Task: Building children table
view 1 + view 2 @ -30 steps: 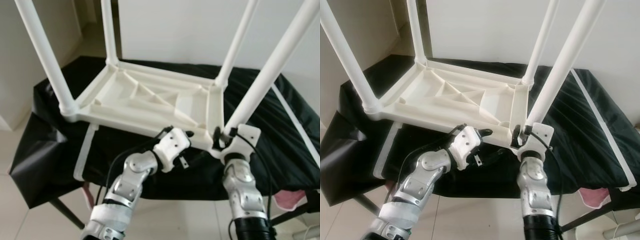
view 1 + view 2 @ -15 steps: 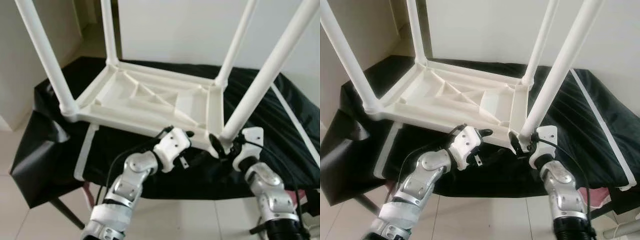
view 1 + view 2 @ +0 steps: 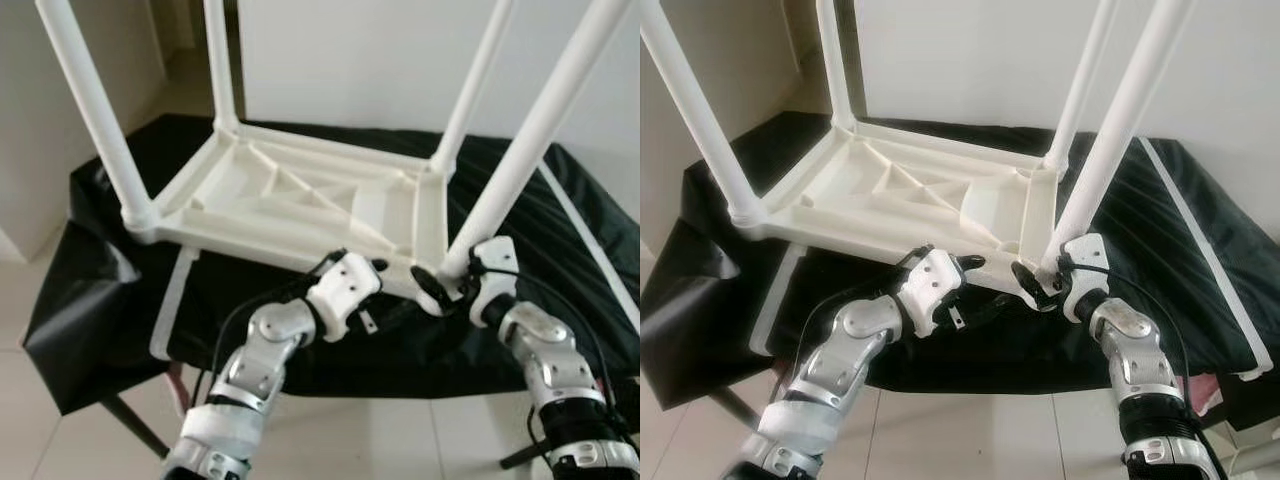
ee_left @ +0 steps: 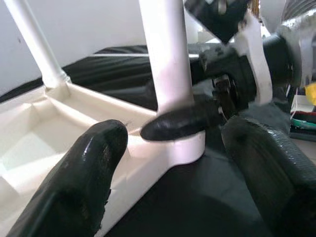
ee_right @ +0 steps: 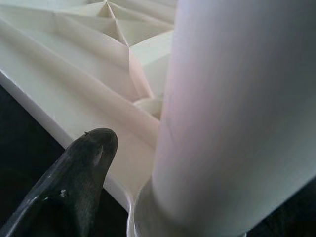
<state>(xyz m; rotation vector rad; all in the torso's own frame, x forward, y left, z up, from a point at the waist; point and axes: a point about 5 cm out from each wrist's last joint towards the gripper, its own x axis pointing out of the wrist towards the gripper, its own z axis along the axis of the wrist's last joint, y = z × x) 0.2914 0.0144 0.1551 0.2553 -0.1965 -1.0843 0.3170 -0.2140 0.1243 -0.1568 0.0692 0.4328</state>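
Observation:
A white plastic children's table [image 3: 300, 200] lies upside down on a black-draped surface, its four legs pointing up. My right gripper [image 3: 437, 288] reaches in from the right and is open at the base of the near-right leg [image 3: 520, 160], where it enters the corner socket. In the right wrist view the leg [image 5: 237, 108] stands close beside one black finger [image 5: 84, 163]. My left gripper [image 3: 385, 295] hovers open just in front of the same corner. In the left wrist view its fingers [image 4: 98, 163] are spread wide, facing the leg [image 4: 165, 54].
The black cloth [image 3: 560, 300] hangs over the surface's edges, with tiled floor below. One white strip [image 3: 170, 310] lies on the cloth at the left and a longer one [image 3: 590, 240] at the right. A white wall stands behind.
My right arm has swung out to the right and now reaches the leg base from that side. The near-right leg's top has leaned slightly left. The left arm has stayed put.

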